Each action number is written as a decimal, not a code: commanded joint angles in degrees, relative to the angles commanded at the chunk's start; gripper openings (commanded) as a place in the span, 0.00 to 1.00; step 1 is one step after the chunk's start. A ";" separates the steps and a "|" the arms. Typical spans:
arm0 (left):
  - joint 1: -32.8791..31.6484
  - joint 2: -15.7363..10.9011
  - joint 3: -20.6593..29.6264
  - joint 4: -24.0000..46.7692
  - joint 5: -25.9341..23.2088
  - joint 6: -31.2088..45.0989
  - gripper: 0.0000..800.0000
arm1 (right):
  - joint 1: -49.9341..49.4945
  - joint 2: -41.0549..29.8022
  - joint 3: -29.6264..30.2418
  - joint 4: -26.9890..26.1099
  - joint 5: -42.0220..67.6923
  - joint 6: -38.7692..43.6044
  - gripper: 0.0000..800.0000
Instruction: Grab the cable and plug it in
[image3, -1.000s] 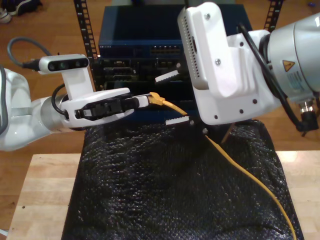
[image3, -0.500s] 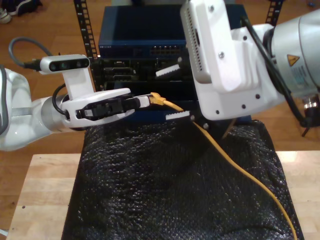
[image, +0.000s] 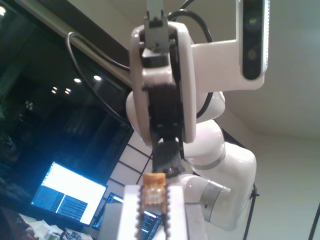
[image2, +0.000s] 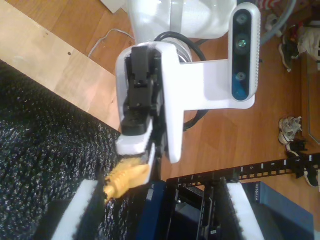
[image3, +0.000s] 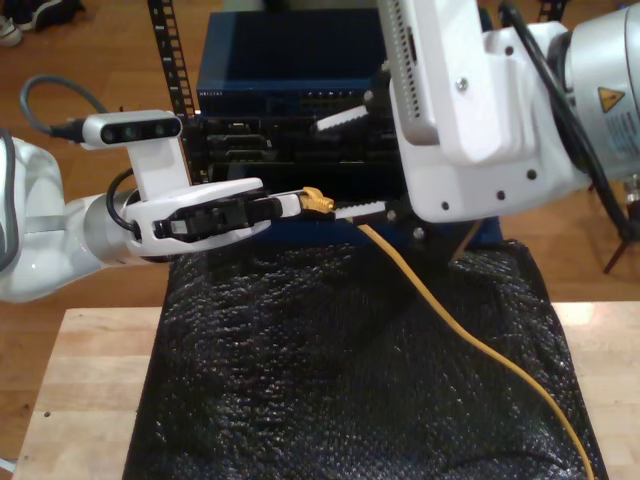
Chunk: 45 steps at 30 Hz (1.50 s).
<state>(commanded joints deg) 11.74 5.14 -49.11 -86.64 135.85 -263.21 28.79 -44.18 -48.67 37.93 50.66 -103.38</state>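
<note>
The yellow-orange cable runs across the black mat up to its plug. My first gripper, reaching in from the exterior view's left, is shut on the plug; its wrist view shows the clear plug pinched between its white serrated fingers. My second gripper, on the large arm at the exterior view's right, is open just beyond the plug, its lower finger crossing the cable. The second wrist view shows the yellow boot in my first gripper, close to one of the second gripper's fingers.
A blue network switch sits in a rack with a port row behind both grippers. The black bubble mat covers the wooden table. Darker rack units are right behind the plug.
My second gripper has risen and shifted toward the exterior view's right, its lower finger now level with the plug. My first gripper and the plug have stayed put.
</note>
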 joint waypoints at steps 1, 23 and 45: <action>0.00 0.00 0.00 0.00 0.09 -0.18 0.04 | -0.35 0.00 0.09 0.00 0.00 -0.09 0.68; 0.18 -0.35 0.00 -0.26 1.67 -0.62 0.04 | -3.87 0.00 2.02 0.09 0.09 -0.09 0.65; 0.18 -0.35 -0.44 -0.26 2.55 -0.62 0.02 | -0.35 -0.09 2.99 0.00 0.18 -0.18 0.52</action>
<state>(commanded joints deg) 11.91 4.79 -49.55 -86.90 138.40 -263.82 28.44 -44.26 -45.68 37.93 50.84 -103.56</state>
